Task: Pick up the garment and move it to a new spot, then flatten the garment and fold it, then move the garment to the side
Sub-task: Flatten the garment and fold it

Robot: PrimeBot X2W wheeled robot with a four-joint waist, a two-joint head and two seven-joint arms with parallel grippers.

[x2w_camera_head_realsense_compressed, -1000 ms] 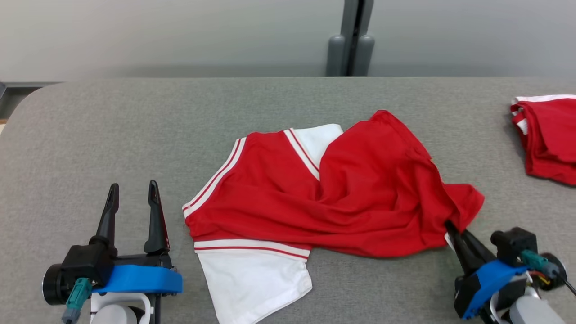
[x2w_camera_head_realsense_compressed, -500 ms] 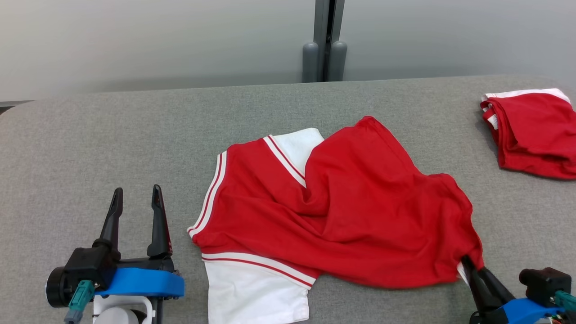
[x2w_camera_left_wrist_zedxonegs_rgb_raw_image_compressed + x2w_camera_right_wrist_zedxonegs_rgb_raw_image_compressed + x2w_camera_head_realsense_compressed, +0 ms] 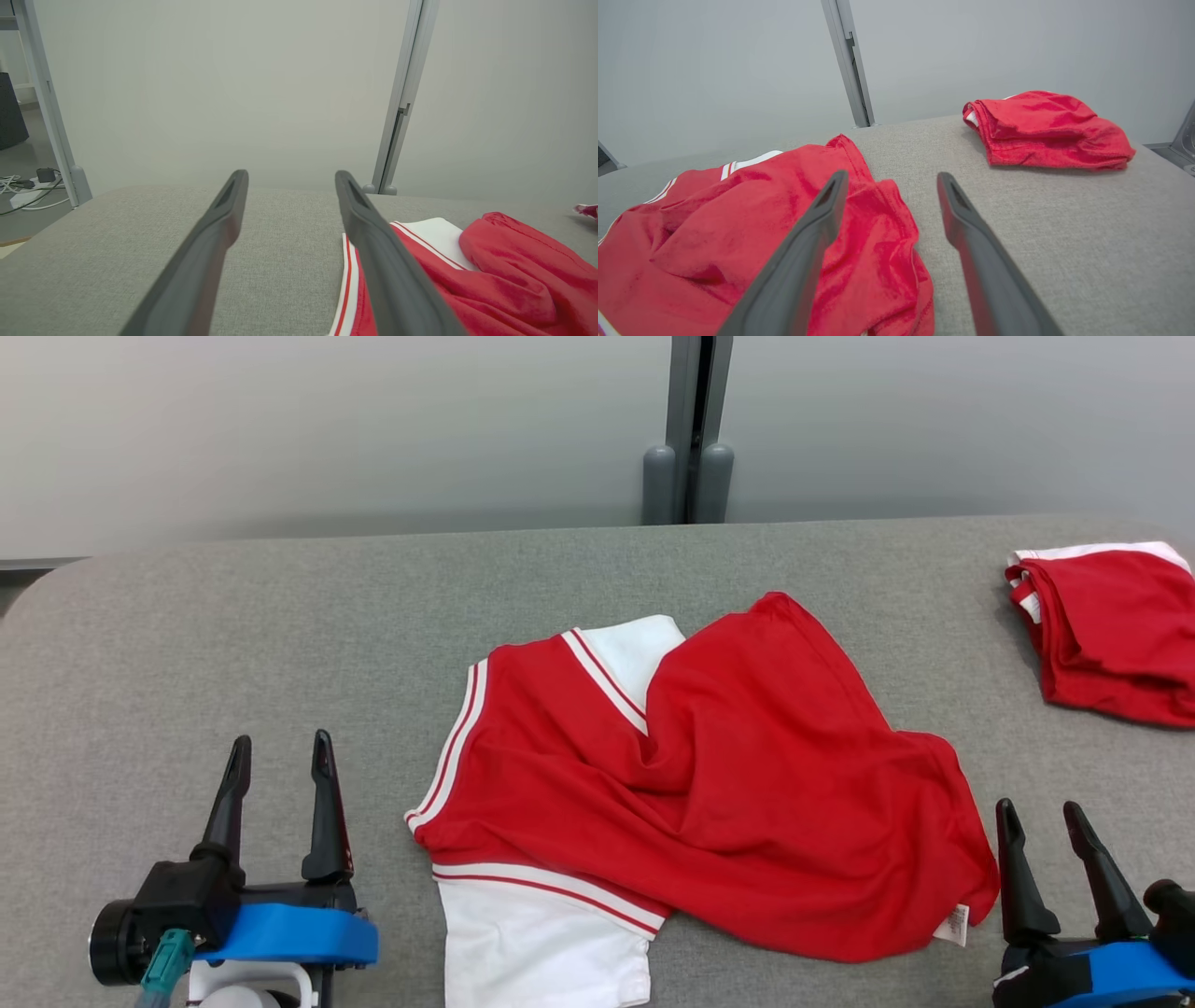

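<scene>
Garment [image 3: 747, 784] tag [image 3: 954, 926]: print illegible

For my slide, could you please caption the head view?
Open left gripper and right gripper flank crumpled red garment on table.

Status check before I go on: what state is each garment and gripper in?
Red and white garment: rumpled, partly doubled over, lying unheld on the table.
Second red garment: folded, at the table's right end.
Left gripper: open, empty.
Right gripper: open, empty, beside the garment's tagged corner.
</scene>
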